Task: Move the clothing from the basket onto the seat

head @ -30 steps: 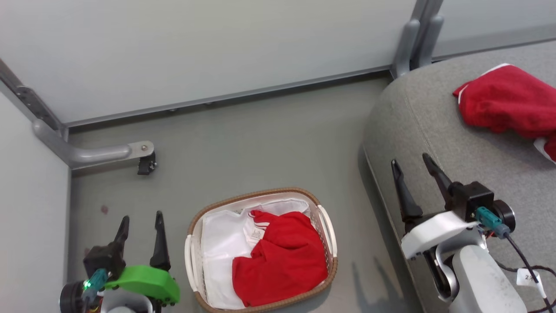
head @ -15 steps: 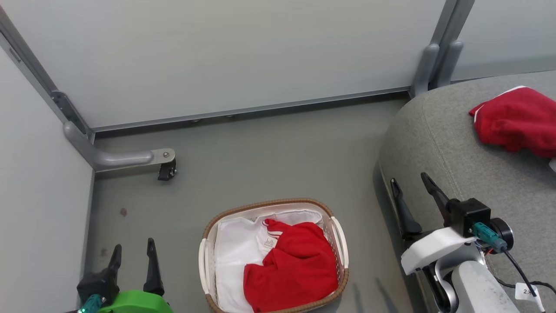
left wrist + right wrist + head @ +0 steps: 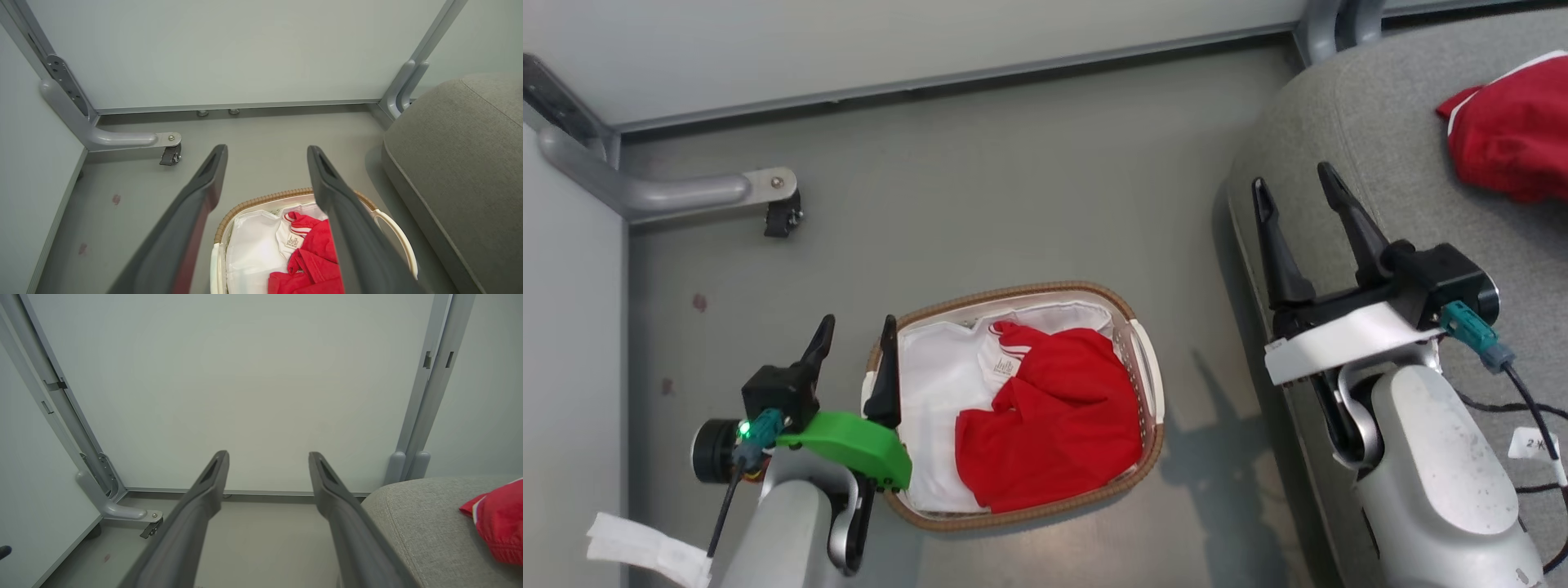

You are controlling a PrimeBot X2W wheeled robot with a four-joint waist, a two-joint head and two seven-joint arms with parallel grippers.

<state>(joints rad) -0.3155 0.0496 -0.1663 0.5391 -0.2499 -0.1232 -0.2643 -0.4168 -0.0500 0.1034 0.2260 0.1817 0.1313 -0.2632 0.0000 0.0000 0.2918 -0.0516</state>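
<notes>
Left gripper [image 3: 858, 322] has drawn up to the basket [image 3: 1029, 288] rim, jaws wide, ready for the garment [image 3: 1054, 416] inside; right gripper [image 3: 1293, 175], also wide, waits empty over the seat [image 3: 1339, 106] edge.

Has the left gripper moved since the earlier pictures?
Yes. The left gripper has moved right, toward the basket; one finger now overlaps its left rim.
</notes>
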